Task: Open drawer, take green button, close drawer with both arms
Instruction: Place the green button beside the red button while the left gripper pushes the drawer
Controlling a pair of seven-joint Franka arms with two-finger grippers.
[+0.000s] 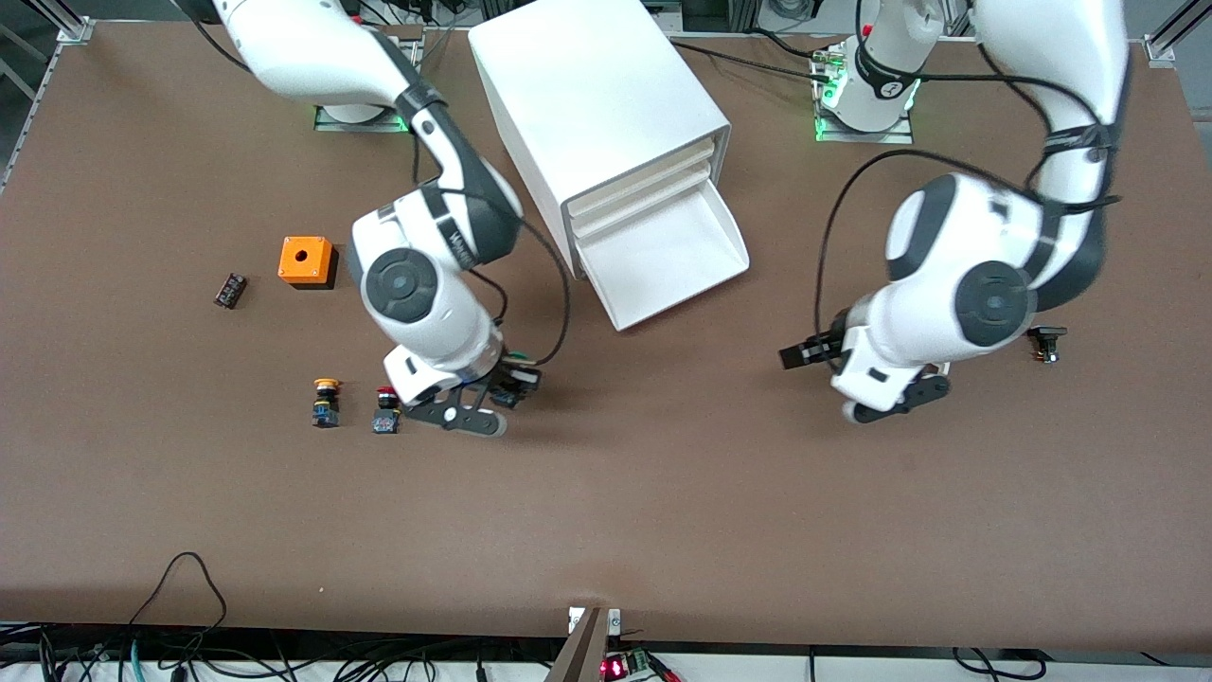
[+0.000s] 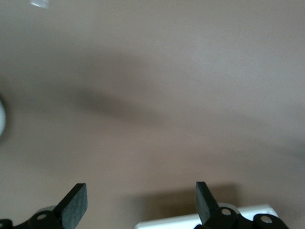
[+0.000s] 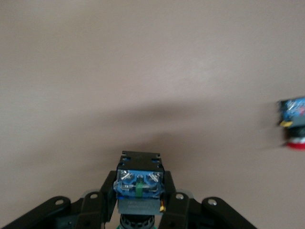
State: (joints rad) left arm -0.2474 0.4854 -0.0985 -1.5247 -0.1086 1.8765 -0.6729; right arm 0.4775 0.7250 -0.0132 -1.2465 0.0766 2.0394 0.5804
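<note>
The white cabinet point(image 1: 597, 104) stands at the middle of the table near the arms' bases. Its lowest drawer point(image 1: 696, 270) is pulled out, and the tray looks empty. My right gripper point(image 1: 509, 384) is shut on the green-capped button point(image 1: 518, 371) well above the table, nearer the front camera than the drawer. In the right wrist view the button's blue and black body point(image 3: 139, 183) sits between the fingers of the right gripper point(image 3: 139, 202). My left gripper point(image 1: 895, 403) is open and empty over bare table toward the left arm's end. Its fingers point(image 2: 72, 206) are spread wide in the left wrist view.
A red-capped button point(image 1: 385, 410) and a yellow-capped button point(image 1: 327, 401) stand beside the right gripper; the red one also shows in the right wrist view point(image 3: 293, 121). An orange box point(image 1: 306, 260) and a small black part point(image 1: 230, 290) lie toward the right arm's end. A small black item point(image 1: 1046, 343) lies near the left arm.
</note>
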